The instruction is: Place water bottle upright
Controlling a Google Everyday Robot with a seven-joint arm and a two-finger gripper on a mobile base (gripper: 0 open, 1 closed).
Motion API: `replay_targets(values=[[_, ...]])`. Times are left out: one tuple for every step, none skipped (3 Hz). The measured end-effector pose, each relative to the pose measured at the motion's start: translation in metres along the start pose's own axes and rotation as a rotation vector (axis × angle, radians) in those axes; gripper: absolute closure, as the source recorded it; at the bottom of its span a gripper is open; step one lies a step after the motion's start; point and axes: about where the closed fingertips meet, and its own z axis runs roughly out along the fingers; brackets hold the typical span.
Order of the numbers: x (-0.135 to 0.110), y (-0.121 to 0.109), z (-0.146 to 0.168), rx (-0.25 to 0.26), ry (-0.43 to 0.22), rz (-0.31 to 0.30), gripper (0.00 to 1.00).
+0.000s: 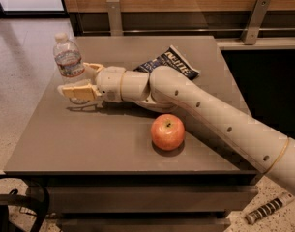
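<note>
The water bottle [68, 59] stands upright near the left edge of the grey table [113, 144]. It is clear and ribbed, with a white cap and a label band. My gripper [82, 79] reaches in from the right with its fingers on either side of the bottle's lower half. The near finger [77, 91] sits in front of the bottle's base and the far finger [92, 67] behind it. The jaws look spread a little wider than the bottle, so the gripper is open around it.
A red apple [168, 131] lies near the table's front, right of centre. A dark chip bag [169, 62] lies behind my arm. My arm crosses the table's right half. A wooden wall with metal brackets [255, 18] stands at the back.
</note>
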Motion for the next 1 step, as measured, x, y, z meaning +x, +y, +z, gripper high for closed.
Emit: replay_targets(values=[[-0.0003,0.0008,0.0009,-0.002,0.0,0.0,0.0]])
